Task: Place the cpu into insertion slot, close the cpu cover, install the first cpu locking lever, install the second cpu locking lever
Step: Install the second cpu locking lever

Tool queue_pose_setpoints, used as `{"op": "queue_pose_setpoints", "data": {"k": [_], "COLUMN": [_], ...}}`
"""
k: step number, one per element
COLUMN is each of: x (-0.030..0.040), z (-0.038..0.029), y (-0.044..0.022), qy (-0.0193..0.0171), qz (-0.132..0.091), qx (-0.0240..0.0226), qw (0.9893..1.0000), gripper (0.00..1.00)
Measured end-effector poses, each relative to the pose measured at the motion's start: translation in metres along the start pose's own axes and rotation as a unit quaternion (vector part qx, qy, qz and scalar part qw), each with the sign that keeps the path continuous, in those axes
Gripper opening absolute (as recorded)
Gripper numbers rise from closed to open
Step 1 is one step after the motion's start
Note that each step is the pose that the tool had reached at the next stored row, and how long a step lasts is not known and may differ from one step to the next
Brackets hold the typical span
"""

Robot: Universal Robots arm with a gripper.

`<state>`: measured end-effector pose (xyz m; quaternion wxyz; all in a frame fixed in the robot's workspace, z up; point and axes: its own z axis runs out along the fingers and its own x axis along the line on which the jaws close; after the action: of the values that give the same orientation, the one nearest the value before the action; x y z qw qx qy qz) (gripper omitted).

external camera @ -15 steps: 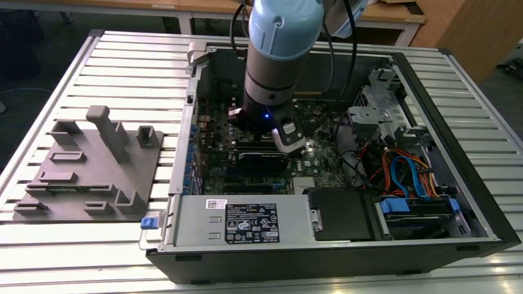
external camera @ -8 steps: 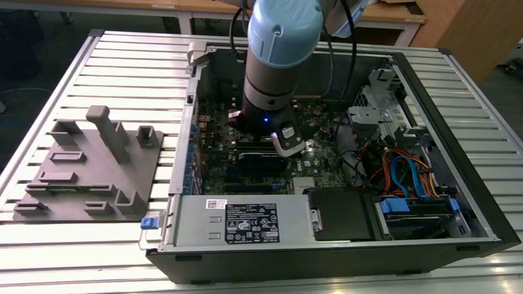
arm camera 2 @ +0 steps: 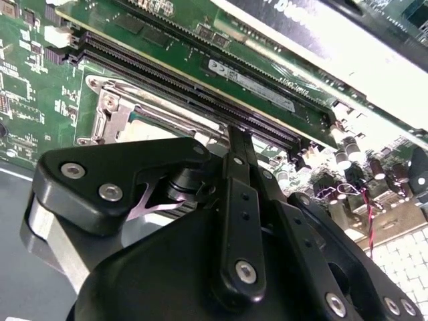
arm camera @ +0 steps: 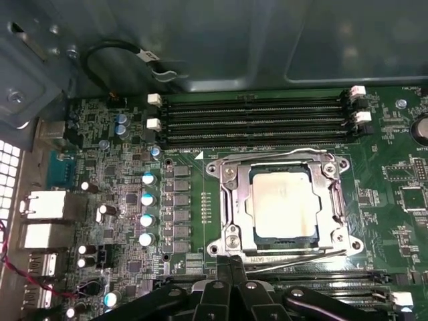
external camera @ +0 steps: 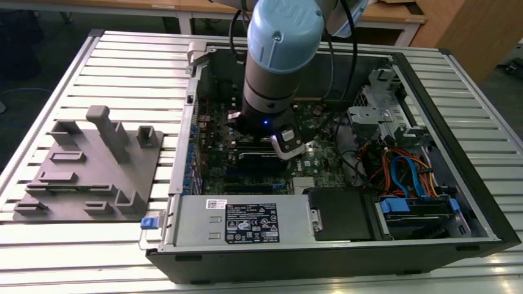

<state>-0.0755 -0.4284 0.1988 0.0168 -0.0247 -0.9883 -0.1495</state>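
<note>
The cpu (arm camera: 281,200) lies flat in the insertion slot (arm camera: 342,204), its silvery top showing through the window of the cpu cover (arm camera: 242,200), which lies down over it. One thin wire lever (arm camera: 281,151) runs along the slot's side toward the memory slots; the other lever (arm camera: 301,259) runs along the opposite side. My gripper (arm camera: 231,262) is shut, its tip at the end of that second lever, at the slot's edge. In the second wrist view the shut gripper (arm camera 2: 237,137) points down at the slot's metal rim (arm camera 2: 110,110). In the exterior view the arm (external camera: 274,73) stands over the motherboard.
Long black memory slots (arm camera: 254,120) run beside the slot, with capacitors (arm camera: 147,207) and rear ports (arm camera: 47,221) nearby. The open computer case (external camera: 470,202) holds a power supply (external camera: 245,223) and drive cables (external camera: 405,174). A grey fixture (external camera: 90,171) sits on the slatted table.
</note>
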Motion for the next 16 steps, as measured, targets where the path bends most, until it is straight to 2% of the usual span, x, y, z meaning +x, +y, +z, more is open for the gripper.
{"op": "queue_pose_setpoints", "data": {"k": [3, 9, 16], "x": [0.0006, 0.0028, 0.0032], "z": [0.0008, 0.004, 0.007], "y": [-0.0003, -0.0014, -0.0023], "qy": [0.0004, 0.0005, 0.001], "qz": [0.0, 0.0, 0.0], "qx": [-0.0062, -0.0094, -0.0179], "qw": [1.0, 1.0, 0.9998], "gripper": [0.1, 0.1, 0.1]}}
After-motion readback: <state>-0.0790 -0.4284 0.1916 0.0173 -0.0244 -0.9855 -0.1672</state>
